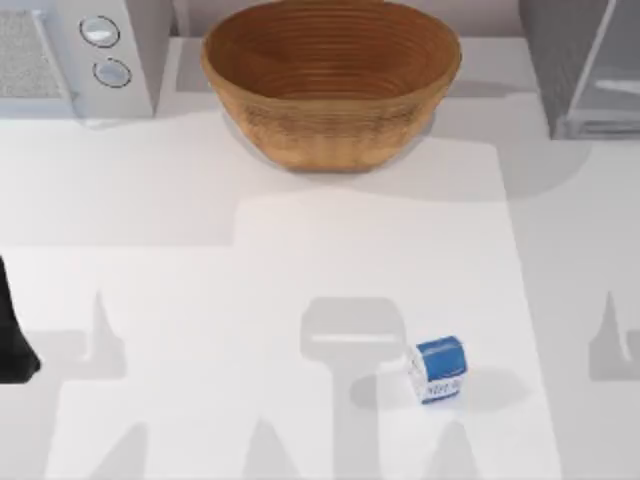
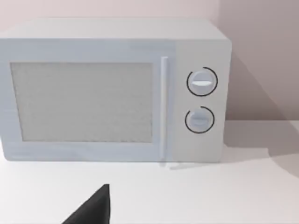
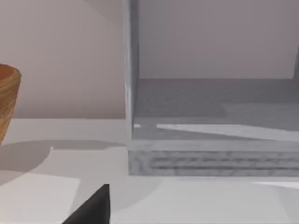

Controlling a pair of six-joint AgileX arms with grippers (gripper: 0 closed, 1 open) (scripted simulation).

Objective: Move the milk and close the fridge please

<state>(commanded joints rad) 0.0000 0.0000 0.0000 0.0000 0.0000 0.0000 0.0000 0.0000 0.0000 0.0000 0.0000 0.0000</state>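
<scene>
Progress, top view: nothing of the task looks done; the small white milk carton with blue top and blue label print [image 1: 437, 370] stands alone on the white table [image 1: 300, 250], right of centre on the near part, well apart from everything else.
Fridge, top view: the large dark grey speckled fridge [image 1: 560, 60] sits at the far right corner, its pale glassy door panel in a light frame [image 1: 612, 70] standing out from the body, so I judge it open.
Left to do: move the milk, then shut the fridge door.
Arms, top view: a dark piece of the left arm [image 1: 12, 340] shows at the left edge, parked by the look of it; I cannot tell how its fingers stand.
Count, top view: one milk carton, one fridge, one brown woven bowl [image 1: 330, 80] at far centre, one white microwave-like appliance with two round knobs [image 1: 80, 50] at far left.
Left wrist view: the white appliance [image 2: 112, 93] faces the camera, door shut, two knobs counted; a dark tip of the left gripper [image 2: 93, 210] shows, its state not to be told.
Right wrist view: the fridge interior [image 3: 210, 116] lies open to the camera, one bare shelf floor, no milk inside; the bowl's edge [image 3: 8, 102] shows beside it; a dark tip of the right gripper [image 3: 93, 210] shows, and whether it is open I cannot tell.
</scene>
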